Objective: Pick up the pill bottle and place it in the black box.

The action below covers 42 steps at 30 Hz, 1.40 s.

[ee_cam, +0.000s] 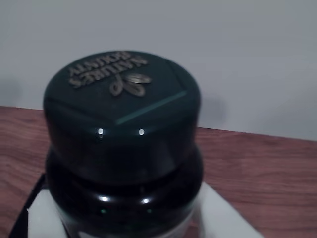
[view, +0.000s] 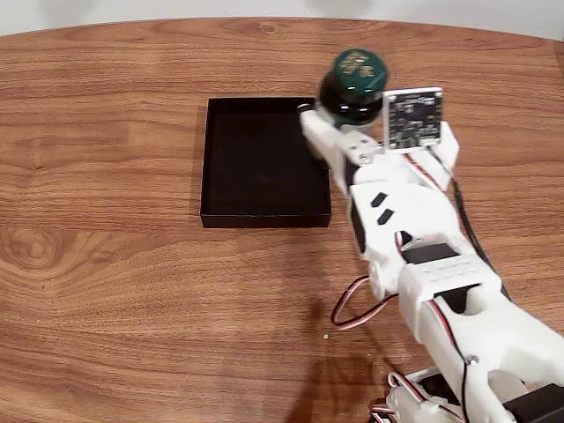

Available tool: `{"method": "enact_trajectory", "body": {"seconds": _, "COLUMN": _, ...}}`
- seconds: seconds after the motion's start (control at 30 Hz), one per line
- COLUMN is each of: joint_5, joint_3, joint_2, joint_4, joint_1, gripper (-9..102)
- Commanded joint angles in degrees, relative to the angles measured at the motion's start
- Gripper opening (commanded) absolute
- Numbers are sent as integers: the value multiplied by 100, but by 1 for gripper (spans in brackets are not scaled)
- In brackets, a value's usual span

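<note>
1. because the black box [view: 264, 161] lies flat and lidless on the wooden table [view: 106, 291], left of the arm in the fixed view, the bottle can simply be lowered into it from above.
2. at the box's right wall, the gripper [view: 339, 119] is clamped on the pill bottle [view: 352, 86], holding it upright by the body so the cap stays clear.
3. in the wrist view the pill bottle [ee_cam: 124, 144] sits just in front of the camera, cap upward, white fingers [ee_cam: 218, 213] flanking its lower sides.
4. judging by the fixed view, the bottle hangs just beside the box's upper right corner, not yet inside.
</note>
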Motion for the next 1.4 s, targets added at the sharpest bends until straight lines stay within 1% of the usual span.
{"method": "enact_trajectory", "body": {"seconds": 0.0, "joint_5": 316, "joint_3": -554, "joint_2": 299, "joint_4": -88, "joint_1": -448, "gripper": 12}}
{"method": "enact_trajectory", "body": {"seconds": 0.2, "joint_5": 624, "joint_3": -861, "joint_2": -580, "joint_4": -756, "joint_1": -888, "gripper": 12}}
{"method": "enact_trajectory", "body": {"seconds": 0.4, "joint_5": 642, "joint_3": -1688, "joint_2": -1951, "joint_4": -1336, "joint_1": -940, "gripper": 12}}
{"method": "enact_trajectory", "body": {"seconds": 0.57, "joint_5": 519, "joint_3": -2241, "joint_2": -2918, "joint_4": -1644, "joint_1": -984, "gripper": 12}}
{"method": "enact_trajectory", "body": {"seconds": 0.77, "joint_5": 141, "joint_3": -2936, "joint_2": -3867, "joint_4": -1635, "joint_1": -1072, "gripper": 12}}
{"method": "enact_trajectory", "body": {"seconds": 0.9, "joint_5": -141, "joint_3": -3349, "joint_2": -4184, "joint_4": -1072, "joint_1": -1116, "gripper": 12}}
{"method": "enact_trajectory", "body": {"seconds": 1.0, "joint_5": -299, "joint_3": -3586, "joint_2": -4421, "joint_4": -914, "joint_1": -1160, "gripper": 12}}
{"method": "enact_trajectory", "body": {"seconds": 1.37, "joint_5": -246, "joint_3": -4034, "joint_2": -5432, "joint_4": -1274, "joint_1": -1187, "gripper": 12}}
